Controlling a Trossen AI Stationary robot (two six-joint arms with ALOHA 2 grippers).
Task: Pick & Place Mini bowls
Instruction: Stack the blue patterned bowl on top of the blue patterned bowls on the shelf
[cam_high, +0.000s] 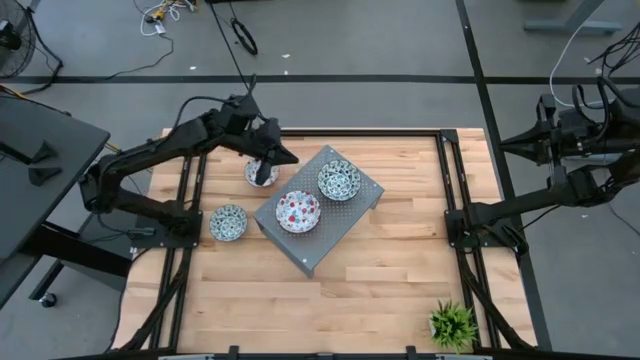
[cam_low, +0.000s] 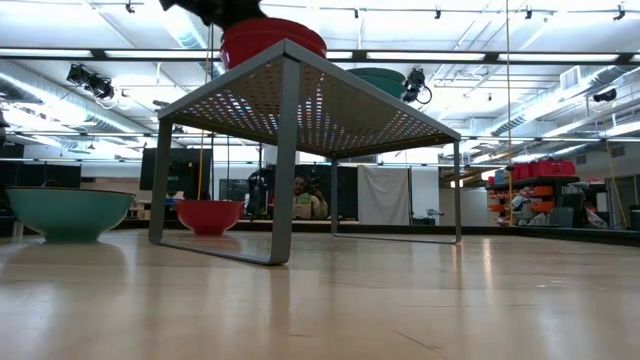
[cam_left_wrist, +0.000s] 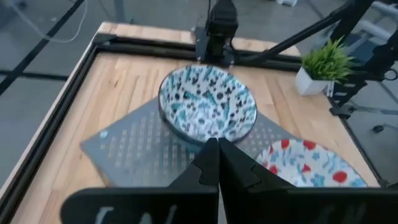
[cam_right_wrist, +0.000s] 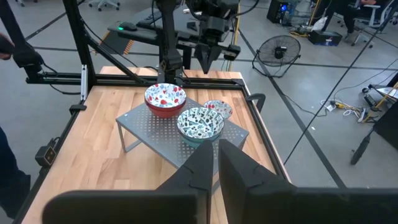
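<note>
Jaws of the left gripper (cam_high: 265, 170) are pressed fully together with nothing between them; in the left wrist view the two dark fingers (cam_left_wrist: 208, 165) meet in a single seam. This gripper hangs over a red-patterned bowl (cam_high: 258, 176) that sits on the tabletop (cam_high: 400, 260) just beside the back left edge of the grey perforated stand (cam_high: 345, 218); the tips do not touch that bowl.

Nearest the front edge of the tabletop is a small potted plant (cam_high: 452, 324), at the right corner. Farther in, a teal-patterned bowl (cam_high: 228, 222) rests on the wood just left of the stand. On the stand itself sit two bowls close together: a second red-patterned bowl (cam_high: 298, 211) toward the front and a second teal-patterned bowl (cam_high: 338, 181) behind it to the right. From table height, the stand's legs (cam_low: 285, 170) rise from the wood, with a teal bowl (cam_low: 68, 212) at the left and a red one (cam_low: 208, 216) seen beneath the top.

Off the right side of the tabletop, the right gripper (cam_right_wrist: 214, 163) waits, its jaws almost closed with only a narrow slit between them, holding nothing.
</note>
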